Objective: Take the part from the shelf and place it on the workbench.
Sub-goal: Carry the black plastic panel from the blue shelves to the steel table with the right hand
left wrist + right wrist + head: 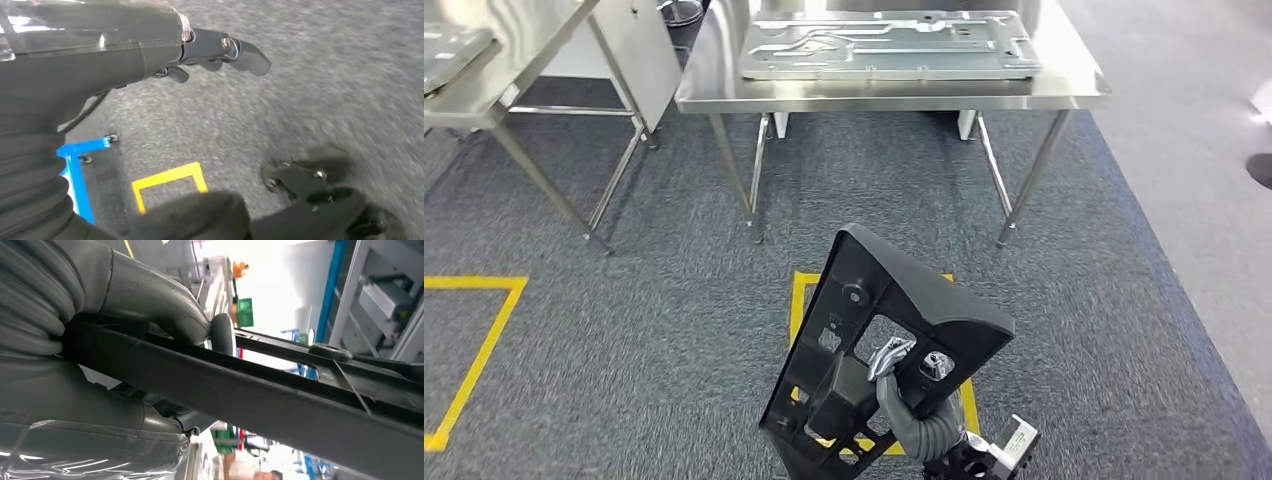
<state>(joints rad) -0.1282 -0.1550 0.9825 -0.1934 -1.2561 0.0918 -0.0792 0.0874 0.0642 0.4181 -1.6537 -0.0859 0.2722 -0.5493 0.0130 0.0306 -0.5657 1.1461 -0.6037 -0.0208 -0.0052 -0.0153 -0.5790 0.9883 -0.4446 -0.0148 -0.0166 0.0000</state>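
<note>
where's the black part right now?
In the head view the black part is low and centre-right, held by the right hand above the carpet and the yellow floor square, short of the steel workbench ahead.

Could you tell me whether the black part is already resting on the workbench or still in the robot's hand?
In hand: the right hand grips the black part above the carpet, short of the workbench.

No text, label, brand, number or sign can be read in any of the views.
</note>
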